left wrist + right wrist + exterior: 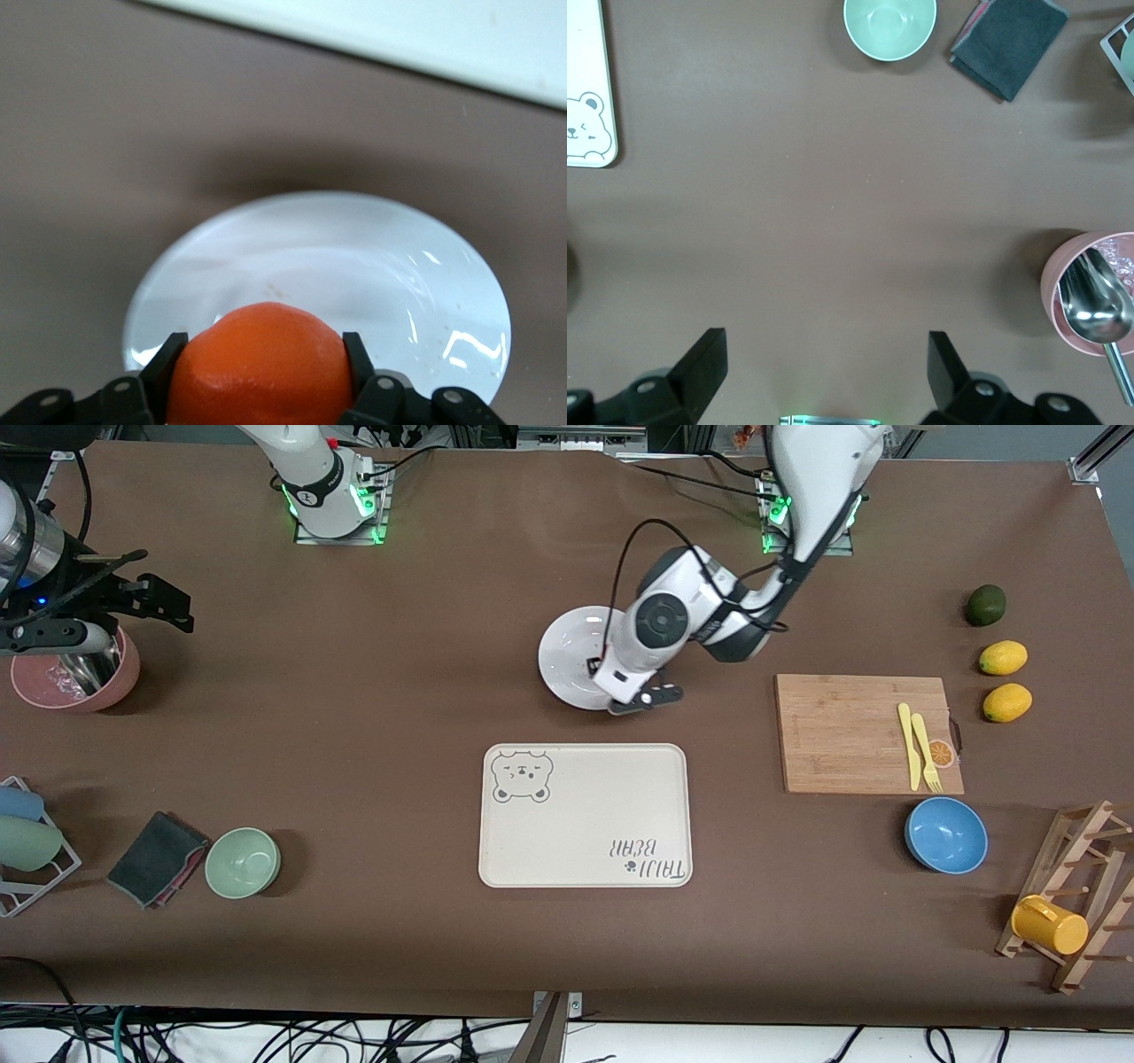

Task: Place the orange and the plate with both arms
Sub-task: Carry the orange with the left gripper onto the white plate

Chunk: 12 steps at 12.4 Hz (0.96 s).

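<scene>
Left wrist view shows the left gripper [261, 376] clamped on the orange [261, 367] above the plate [425, 266]; releasing it there likely comes next. Right gripper [828, 363] waits, fingers spread, over bare table.

front: looked down from high across the table [354, 691] at both bases | left wrist: looked down close on the plate [372, 266], also in front view | right wrist: looked down from higher, sharing the green bowl [889, 27] and tray [585, 80]
</scene>
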Tool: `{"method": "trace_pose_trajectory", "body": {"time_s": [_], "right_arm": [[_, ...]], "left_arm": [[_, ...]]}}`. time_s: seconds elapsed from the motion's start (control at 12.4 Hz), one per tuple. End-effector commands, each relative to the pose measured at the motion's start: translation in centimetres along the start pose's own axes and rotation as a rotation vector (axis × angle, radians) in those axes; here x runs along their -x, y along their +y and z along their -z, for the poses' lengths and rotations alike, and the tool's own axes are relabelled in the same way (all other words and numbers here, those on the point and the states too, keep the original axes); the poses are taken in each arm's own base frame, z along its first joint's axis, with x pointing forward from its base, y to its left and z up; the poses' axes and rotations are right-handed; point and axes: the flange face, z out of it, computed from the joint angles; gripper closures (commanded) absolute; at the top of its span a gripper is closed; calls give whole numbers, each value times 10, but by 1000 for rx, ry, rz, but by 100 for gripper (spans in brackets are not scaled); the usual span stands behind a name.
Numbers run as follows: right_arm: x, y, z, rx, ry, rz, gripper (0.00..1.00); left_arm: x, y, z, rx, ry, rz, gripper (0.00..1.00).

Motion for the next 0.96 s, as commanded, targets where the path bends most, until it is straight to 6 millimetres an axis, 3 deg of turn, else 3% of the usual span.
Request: {"method": "trace_pose_trajectory", "body": {"time_s": [0.0,0.24,0.32,0.4,0.48,0.64,0.72,0.88], "right_arm": [[-1,-1,5,-12,3,5,0],[-1,-1,5,-12,1,5,0],[-1,-2,5,-12,1,5,0],[-1,-3,6,-11,3,6,0],[-1,-3,6,-11,3,6,0],[-1,-5,6,-11,3,9,0],[-1,-5,6,-11,3,9,0],[-1,-4,5,-11,1,8,0]], "left_arm": [[30,29,-31,19,-6,4,61],[45,38,-48,11,-9,-4,57],[45,38,-49,9,-11,-3,40],[45,37,-55,-1,-12,-11,3],[43,35,-59,-7,-18,-3,0],[37,29,-45,-32,-22,43,0],[32,28,-30,-55,-30,53,0],[-2,21,20,-102,-67,98,0]]}}
